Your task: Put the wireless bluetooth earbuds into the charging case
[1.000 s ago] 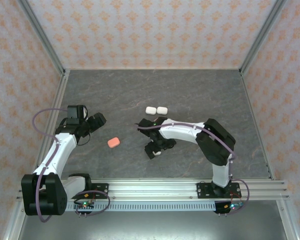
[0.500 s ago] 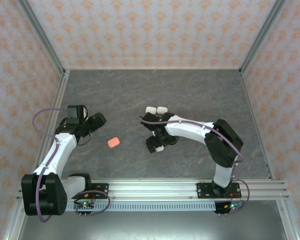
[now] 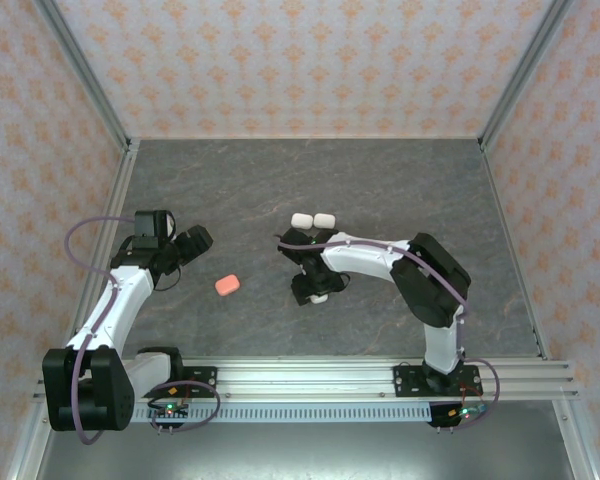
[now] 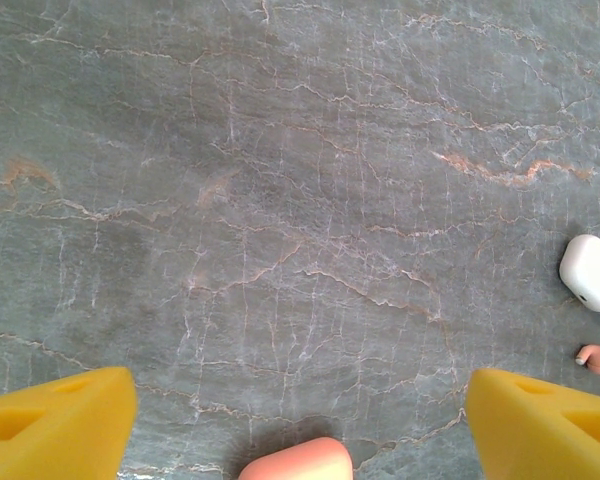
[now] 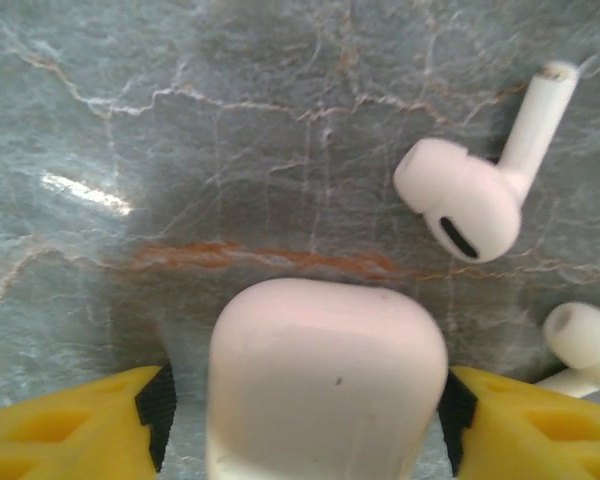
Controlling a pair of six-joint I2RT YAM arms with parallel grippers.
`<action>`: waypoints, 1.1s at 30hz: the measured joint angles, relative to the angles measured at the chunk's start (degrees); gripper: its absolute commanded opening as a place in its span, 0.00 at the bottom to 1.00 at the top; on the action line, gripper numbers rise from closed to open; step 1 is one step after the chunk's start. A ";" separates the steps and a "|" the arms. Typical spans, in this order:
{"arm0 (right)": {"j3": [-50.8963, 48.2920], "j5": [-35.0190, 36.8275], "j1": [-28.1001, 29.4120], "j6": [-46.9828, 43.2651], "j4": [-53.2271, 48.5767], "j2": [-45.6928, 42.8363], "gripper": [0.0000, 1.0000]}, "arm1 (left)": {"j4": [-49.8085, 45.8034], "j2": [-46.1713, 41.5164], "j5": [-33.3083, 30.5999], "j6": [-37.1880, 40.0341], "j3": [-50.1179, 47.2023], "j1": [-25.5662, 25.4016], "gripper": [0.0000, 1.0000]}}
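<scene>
My right gripper (image 3: 313, 289) (image 5: 300, 400) stands over the middle of the table, open, with a white charging case (image 5: 325, 385) (image 3: 320, 296) between its yellow fingers (image 5: 70, 425). The right pad touches the case. A narrow gap shows at the left pad. Two white earbuds lie just beyond it: one whole (image 5: 470, 200), one at the right edge (image 5: 585, 345). My left gripper (image 3: 187, 245) (image 4: 300, 385) hangs open and empty above the table, just behind a salmon-pink case (image 3: 227, 285) (image 4: 298, 462). A pink earbud (image 4: 595, 357) lies at the right of the left wrist view.
Two more white cases (image 3: 301, 219) (image 3: 324, 219) lie side by side behind the right gripper. One of them (image 4: 592, 272) shows at the right edge of the left wrist view. Patterned walls and metal rails (image 3: 120, 190) close in the grey stone-look table (image 3: 400, 190).
The right gripper has shifted slightly over the white case and its jaws have narrowed round it. The left arm and the pink case have not moved.
</scene>
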 measured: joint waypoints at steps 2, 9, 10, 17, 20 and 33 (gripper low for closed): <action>0.00 -0.02 -0.02 0.28 0.07 0.00 0.57 | -0.02 0.00 0.02 0.00 0.02 0.00 0.86; -0.92 0.20 -0.17 0.13 1.29 -0.98 0.49 | 0.00 -0.13 3.61 -0.02 0.11 0.00 0.85; -1.44 0.31 -0.22 -0.31 1.77 -1.49 0.49 | 0.00 -0.28 4.79 -0.02 0.11 0.00 0.85; -4.33 1.31 -1.36 -5.86 5.09 -10.19 0.46 | 0.15 -1.40 13.84 -0.72 0.70 -0.31 0.84; -4.81 1.97 -1.46 -9.68 7.76 -15.47 0.46 | 1.05 -1.97 18.58 -1.25 1.53 -1.53 0.84; -8.61 0.37 -1.46 -27.54 20.59 -31.39 0.47 | 4.90 -0.96 30.05 -1.03 11.85 -16.35 0.79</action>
